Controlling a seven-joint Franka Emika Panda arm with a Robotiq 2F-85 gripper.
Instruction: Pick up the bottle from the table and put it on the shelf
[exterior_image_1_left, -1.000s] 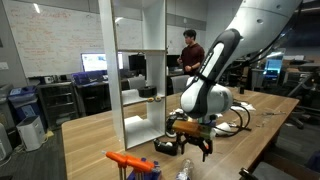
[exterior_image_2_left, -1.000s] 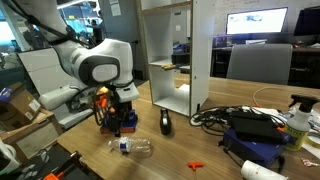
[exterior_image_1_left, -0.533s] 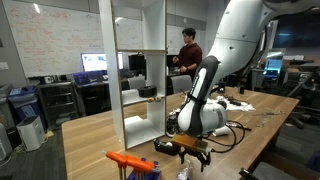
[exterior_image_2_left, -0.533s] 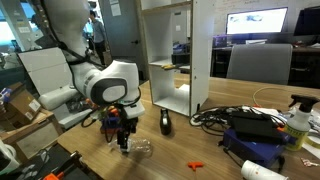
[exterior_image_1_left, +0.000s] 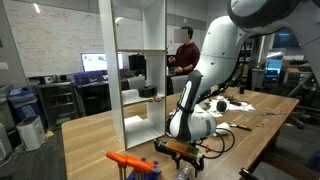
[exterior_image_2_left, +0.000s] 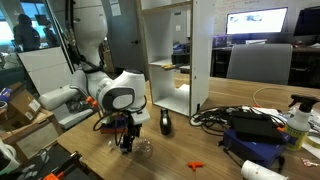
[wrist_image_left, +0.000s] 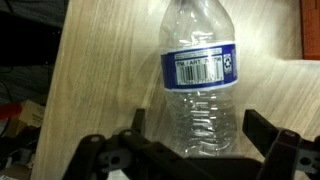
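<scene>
Judging by its thin clear walls and seemingly empty inside, the bottle should be light, slick and easily crushed; it is best taken across the ribbed body beside the label, with a gentle squeeze. It lies on its side on the table, transparent, with a blue-edged barcode label; the gripper stands wide open, one finger on either side of it, holding nothing.
</scene>
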